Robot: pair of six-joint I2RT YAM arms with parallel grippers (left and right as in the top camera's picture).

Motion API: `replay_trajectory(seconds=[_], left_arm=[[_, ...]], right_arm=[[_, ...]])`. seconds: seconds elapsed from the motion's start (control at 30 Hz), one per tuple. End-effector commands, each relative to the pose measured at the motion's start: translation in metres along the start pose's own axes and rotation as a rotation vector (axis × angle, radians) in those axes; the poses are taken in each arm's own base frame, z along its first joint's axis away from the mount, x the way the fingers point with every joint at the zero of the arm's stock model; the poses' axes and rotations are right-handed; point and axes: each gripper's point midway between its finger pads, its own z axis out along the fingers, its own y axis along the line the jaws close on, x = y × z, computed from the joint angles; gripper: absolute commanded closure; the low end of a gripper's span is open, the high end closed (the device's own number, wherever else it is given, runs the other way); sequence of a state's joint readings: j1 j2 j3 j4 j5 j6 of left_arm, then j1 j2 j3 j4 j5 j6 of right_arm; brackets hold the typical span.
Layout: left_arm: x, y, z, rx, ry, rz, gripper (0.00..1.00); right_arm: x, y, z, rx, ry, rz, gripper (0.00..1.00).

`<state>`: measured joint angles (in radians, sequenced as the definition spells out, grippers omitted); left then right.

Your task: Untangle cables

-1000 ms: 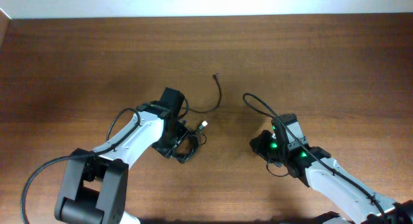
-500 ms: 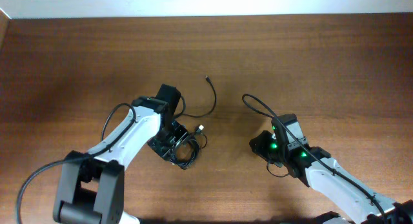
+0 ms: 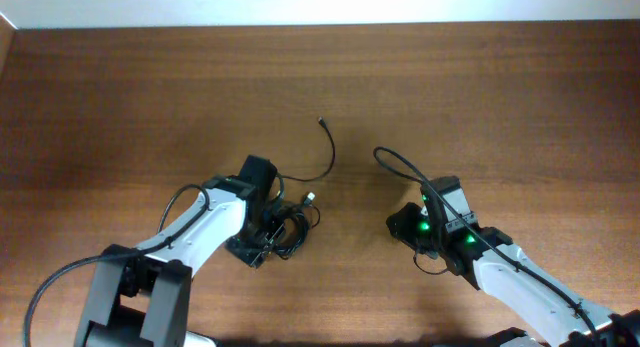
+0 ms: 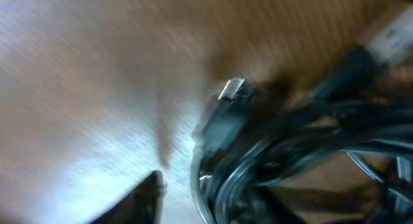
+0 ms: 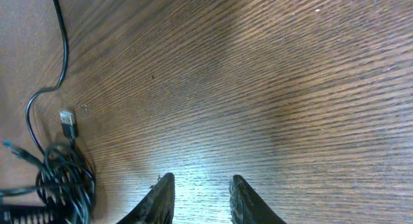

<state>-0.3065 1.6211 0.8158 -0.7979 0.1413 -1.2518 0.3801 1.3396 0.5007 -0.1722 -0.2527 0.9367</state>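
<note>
Tangle: the cables (image 3: 292, 227) are bunched into one tight dark clump on the wooden table (image 3: 150, 97), left of centre and right at the tip of the left arm.
Clump shape: a compact knot of coils with no clear long axis of its own.
Free strand: one loose cord (image 3: 331, 157) breaks out of the clump, heads right, then bends toward the far edge, so it lies roughly near-to-far.
Strand tip: its small dark plug (image 3: 321, 120) lies farthest out, pointing far-left, well apart from the clump.
Second end: a silvery plug (image 3: 312, 198) sits just beside the clump's far-right edge, with its metal end angled away from the coils.
Left arm: the left gripper (image 3: 266, 237) is down at the clump's left side, right up against the coils.
Left grip: the wrist view is a blur, with one dark finger (image 4: 135, 201) at the bottom edge and coils and a plug filling the right. I cannot tell whether it is spread or pinching a cord.
Right arm: the right gripper (image 5: 201, 199) is low over bare wood, well apart to the right of the clump.
Right grip: its fingers (image 5: 161, 198) stand parted with plain wood grain between them and nothing in their grasp.
Right wrist view: the clump is tucked in the lower left corner, with the silvery plug just above it and the thin strand snaking up the left edge.
Off to the side: a thicker arm lead (image 3: 400, 167) arches up from the right arm.
</note>
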Motion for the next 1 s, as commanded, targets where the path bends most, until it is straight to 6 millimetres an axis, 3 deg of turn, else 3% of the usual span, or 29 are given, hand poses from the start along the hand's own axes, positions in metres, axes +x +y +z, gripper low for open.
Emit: replay_trajectory(seconds=[0.0,0.03,0.17,0.3,0.37,0.67,0.83,0.97], left_arm=[[-0.002,0.012,0.026,0.027,-0.014,-0.022,0.96],[-0.001,0.011,0.027,0.037,-0.007,-0.022,1.0],[-0.002,-0.007,0.016,0.094,0.0,-0.017,1.0],[-0.004,-0.053,-0.025,0.259,-0.006,0.023,1.0],[-0.006,-0.066,-0.044,0.32,-0.028,0.045,1.0],[-0.001,-0.12,-0.093,0.619,-0.051,0.164,1.0],[0.003,-0.126,-0.098,0.654,-0.039,0.198,1.0],[0.013,-0.128,-0.101,0.679,-0.008,0.288,1.0]], right_arm=[[-0.002,0.001,-0.002,0.002,-0.011,-0.018,0.71],[-0.002,0.0,-0.002,0.004,-0.009,-0.017,0.72],[0.008,0.01,-0.003,-0.052,0.052,-0.045,0.76],[0.035,0.046,-0.012,-0.248,0.218,-0.077,0.76],[0.043,0.061,-0.019,-0.337,0.274,-0.098,0.75],[0.066,0.093,-0.039,-0.478,0.342,-0.195,0.76],[0.078,0.116,-0.075,-0.569,0.297,-0.291,0.64],[0.072,0.105,-0.092,-0.512,0.2,-0.278,0.64]])
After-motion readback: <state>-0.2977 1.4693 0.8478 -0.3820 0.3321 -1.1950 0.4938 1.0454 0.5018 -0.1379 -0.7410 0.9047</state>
